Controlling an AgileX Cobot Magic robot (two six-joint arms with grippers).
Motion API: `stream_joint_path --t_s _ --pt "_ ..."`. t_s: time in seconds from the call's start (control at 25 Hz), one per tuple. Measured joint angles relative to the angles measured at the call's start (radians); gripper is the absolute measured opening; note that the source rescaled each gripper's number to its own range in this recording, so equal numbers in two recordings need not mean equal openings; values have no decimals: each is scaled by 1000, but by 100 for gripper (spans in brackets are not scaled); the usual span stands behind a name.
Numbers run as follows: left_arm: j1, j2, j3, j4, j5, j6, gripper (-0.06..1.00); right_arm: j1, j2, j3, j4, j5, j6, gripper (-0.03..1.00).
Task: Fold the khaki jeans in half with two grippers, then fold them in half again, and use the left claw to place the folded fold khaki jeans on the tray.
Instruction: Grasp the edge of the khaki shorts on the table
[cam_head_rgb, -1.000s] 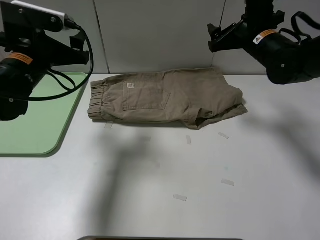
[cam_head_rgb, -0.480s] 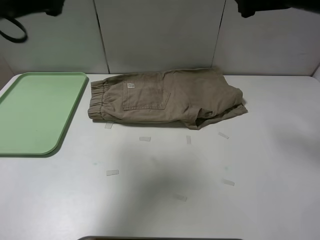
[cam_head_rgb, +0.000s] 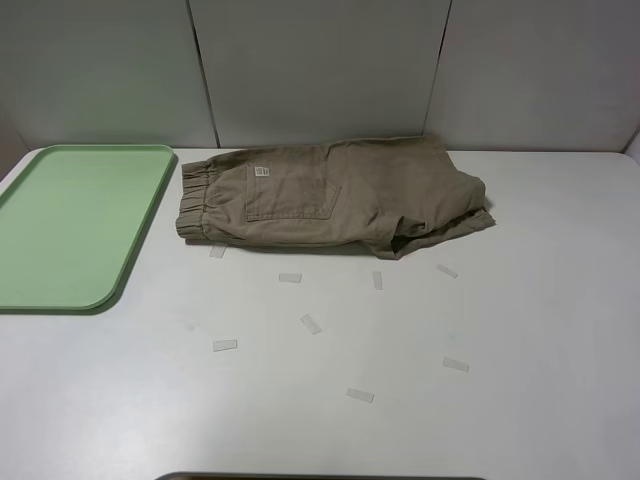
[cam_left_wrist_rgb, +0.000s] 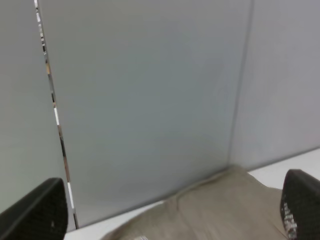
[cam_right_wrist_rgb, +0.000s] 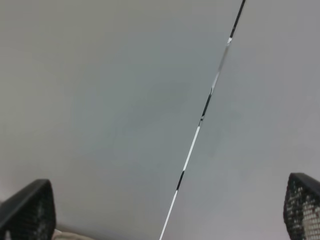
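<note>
The khaki jeans lie folded lengthwise at the back of the white table, waistband toward the tray, back pocket and white label up. To their left the pale-green tray lies flat with nothing on it. Neither arm shows in the exterior high view. In the left wrist view my left gripper is open, with nothing between its black fingertips, and faces the grey wall above the jeans. My right gripper is open too, its fingertips spread wide, and it also points at the wall.
Several small white tape strips are stuck on the tabletop in front of the jeans. Grey wall panels stand right behind the table's back edge. A dark curved edge shows at the table's front.
Both arms, seen at the upper corners a second ago, have lifted out of the exterior high view. The jeans and tray have not moved.
</note>
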Motion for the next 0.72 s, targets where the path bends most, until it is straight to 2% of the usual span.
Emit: stream_joint_path --t_s 0.16,0.24,0.32,0.44,0.56,0.64,0.72 --pt "0 -124 -1 8 211 -14 84 0 -104 -2 3 128 0 100" --pt "0 -168 -1 30 330 -57 84 0 -150 -2 3 198 0 100" --pt "0 -192 -1 84 434 -124 84 0 -187 -2 5 266 0 100" --pt "0 -204 -1 205 644 -247 84 0 -242 -2 6 354 0 100" --pt "0 -204 -1 276 813 -303 84 0 -293 -2 6 422 0 100" --pt "0 -205 -1 283 881 -304 84 0 -317 -2 6 465 3 100" --pt "0 -209 10 277 899 -284 84 0 -338 -2 6 497 22 100"
